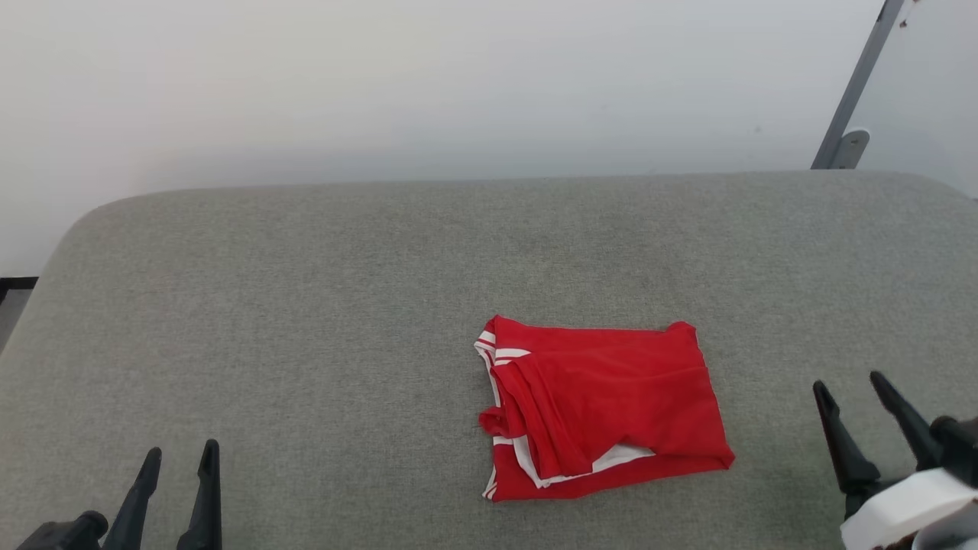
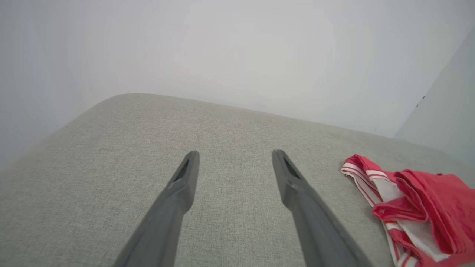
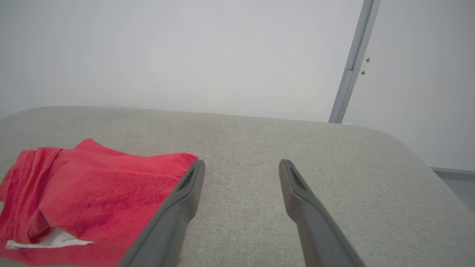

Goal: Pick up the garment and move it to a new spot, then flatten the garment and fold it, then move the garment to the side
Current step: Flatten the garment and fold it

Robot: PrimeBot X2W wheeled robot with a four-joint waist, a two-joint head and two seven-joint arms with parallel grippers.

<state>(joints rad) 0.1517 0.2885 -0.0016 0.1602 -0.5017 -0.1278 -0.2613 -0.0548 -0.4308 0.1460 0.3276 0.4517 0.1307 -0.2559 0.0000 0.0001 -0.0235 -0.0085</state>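
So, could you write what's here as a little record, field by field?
surface: grey woven-fabric padded top, rounded corners
garment: red jersey shirt with white striped trim, loosely folded, lying right of centre
left gripper: open, empty, over bare fabric, well clear of the garment
right gripper: open, empty, just right of the garment, apart from it
background: pale wall, grey metal post at far right

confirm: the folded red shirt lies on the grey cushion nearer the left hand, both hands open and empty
No: the head view shows the shirt nearer the right hand, not the left hand. The rest holds.
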